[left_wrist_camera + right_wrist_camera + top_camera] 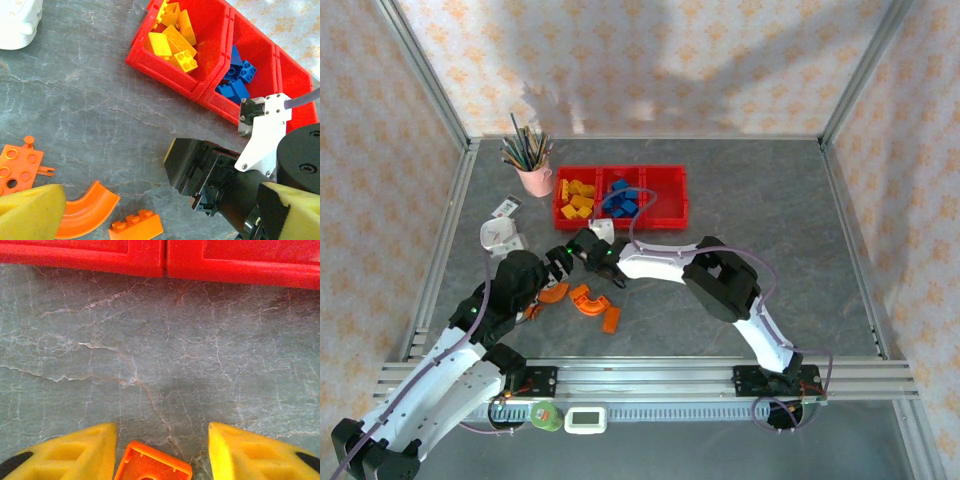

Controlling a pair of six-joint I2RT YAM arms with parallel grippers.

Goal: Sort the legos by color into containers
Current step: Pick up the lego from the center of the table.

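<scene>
1. Table seen from above: you have three joined red bins [620, 222] toward the back. Yellow bricks [577, 197] fill the left bin and blue bricks [620, 200] the middle one. A pink cup of pencils [534, 178] stands just left of the bins. Your left gripper [556, 270] and right gripper [576, 246] sit close together in front of the bins. Three orange bricks [587, 300] lie on the table just beside them, two of them curved.
2. Left wrist camera: your left gripper's yellow fingers [30, 212] are spread wide. Between them lie an orange flat plate [17, 167], an orange arch [85, 210] and a straight orange brick [136, 227]. The right gripper's black body is on the right, low to the table, with the bins behind it.
3. Right wrist camera: your right gripper's fingers [75, 452] stand partly apart with an orange brick [152, 465] between them. A gap shows between the brick and the finger at the picture's right. The bins' red wall runs across the top, well apart from the brick.
</scene>
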